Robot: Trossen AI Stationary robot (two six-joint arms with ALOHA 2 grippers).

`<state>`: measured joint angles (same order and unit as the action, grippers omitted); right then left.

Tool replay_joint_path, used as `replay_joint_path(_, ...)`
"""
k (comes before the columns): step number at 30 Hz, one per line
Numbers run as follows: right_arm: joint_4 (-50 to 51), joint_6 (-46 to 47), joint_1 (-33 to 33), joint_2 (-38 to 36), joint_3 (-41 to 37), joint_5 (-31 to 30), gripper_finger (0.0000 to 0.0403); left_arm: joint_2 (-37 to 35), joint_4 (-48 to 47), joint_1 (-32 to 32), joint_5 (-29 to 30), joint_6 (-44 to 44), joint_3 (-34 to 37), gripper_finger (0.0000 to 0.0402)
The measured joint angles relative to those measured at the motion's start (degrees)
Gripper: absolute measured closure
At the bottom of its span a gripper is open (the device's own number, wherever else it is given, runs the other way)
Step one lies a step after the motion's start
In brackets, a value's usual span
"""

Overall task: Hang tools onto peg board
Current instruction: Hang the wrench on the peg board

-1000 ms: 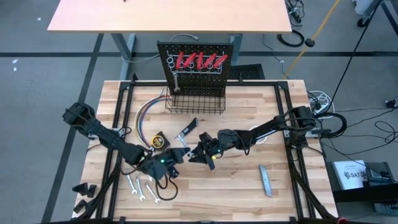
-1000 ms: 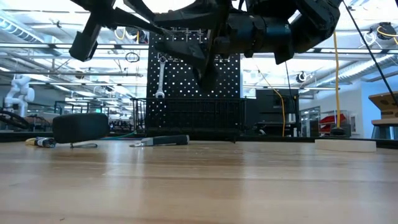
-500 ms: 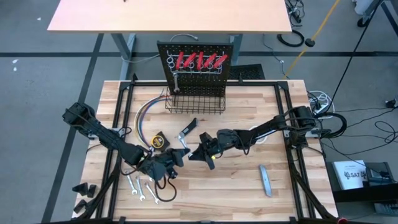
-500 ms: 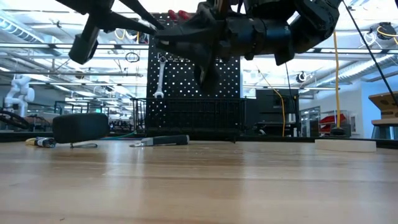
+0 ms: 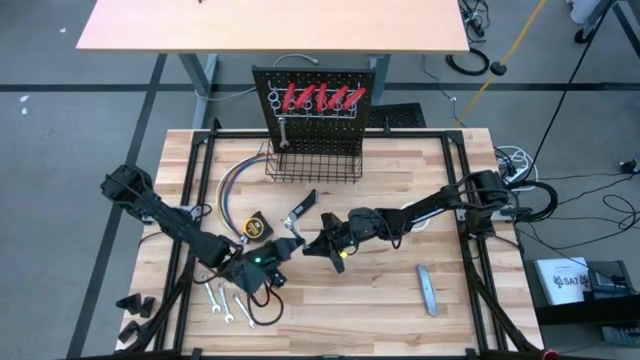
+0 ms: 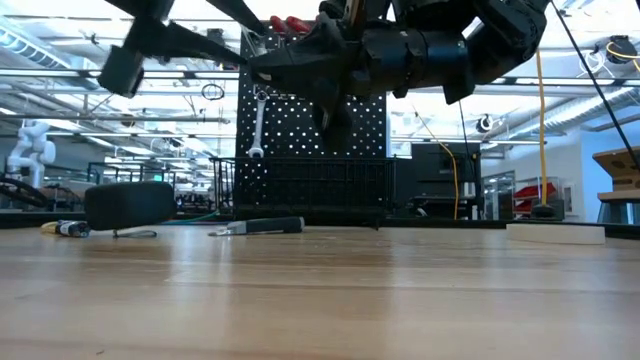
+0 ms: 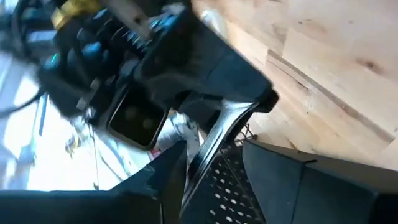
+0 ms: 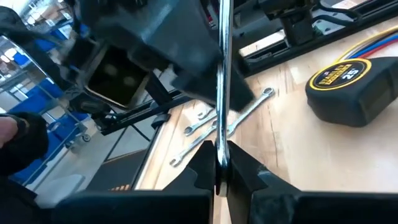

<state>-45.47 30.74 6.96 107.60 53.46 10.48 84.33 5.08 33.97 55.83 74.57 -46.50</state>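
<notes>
A silver wrench is held in the air over the table's middle, between my two grippers. My right gripper, coming from the table's right, is shut on it. My left gripper faces it from the left, open, and the wrench's other end stands between its fingers. The black peg board stands at the far edge. It carries red-handled tools, and one wrench hangs on it. Other wrenches lie flat near the left front. My right gripper pinches the wrench's shank between its two fingers. The fingers come about level from the table's right. The wrench reaches out past the fingertips toward my left gripper, clear of the table. Whether a finger of my left gripper touches the wrench, I cannot tell.
A yellow tape measure and a black-handled knife lie just beyond the grippers. Coloured wires run at the left. A grey bar lies at the right front. A wire basket sits at the board's base.
My right gripper has shut on the wrench. After that my left gripper has opened and rolled a little about its own line. Both hands have stayed in place, and the wrench has stayed in the air between them.
</notes>
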Motion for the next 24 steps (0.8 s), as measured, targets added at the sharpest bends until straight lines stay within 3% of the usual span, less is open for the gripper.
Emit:
replay_joint_path(5, -0.2, -0.5, -0.6, -1.2, -2.2, -5.0, 0.0398, 0.0, -3.3, 3.9, 4.8, -9.4, 0.0, 0.0236)
replay_joint_path(8, -0.3, -1.5, -1.1, -2.2, -4.0, -8.0, 0.0398, 0.0, -8.6, 6.2, 7.2, -19.6, 0.0, 0.0236)
replay_joint_path(12, -1.8, -4.9, -0.7, -2.9, -5.4, -8.1, 0.0398, 0.0, -16.3, 8.3, 6.9, -45.5, 0.0, 0.0235)
replay_joint_path(16, -3.3, -8.9, 0.9, -2.9, -5.6, -10.9, 0.0398, 0.0, -16.3, 6.8, -2.0, -69.9, 0.0, 0.0235)
replay_joint_path(20, -6.1, -13.0, 2.7, -2.9, -5.6, -13.9, 0.0398, -0.3, -7.5, 4.5, -11.2, -73.7, 2.3, 0.0235)
replay_joint_path(24, -9.8, -15.6, 4.3, -3.0, -5.6, -14.1, 0.0398, -3.1, -1.4, 1.2, -13.0, -71.3, 7.3, 0.0235)
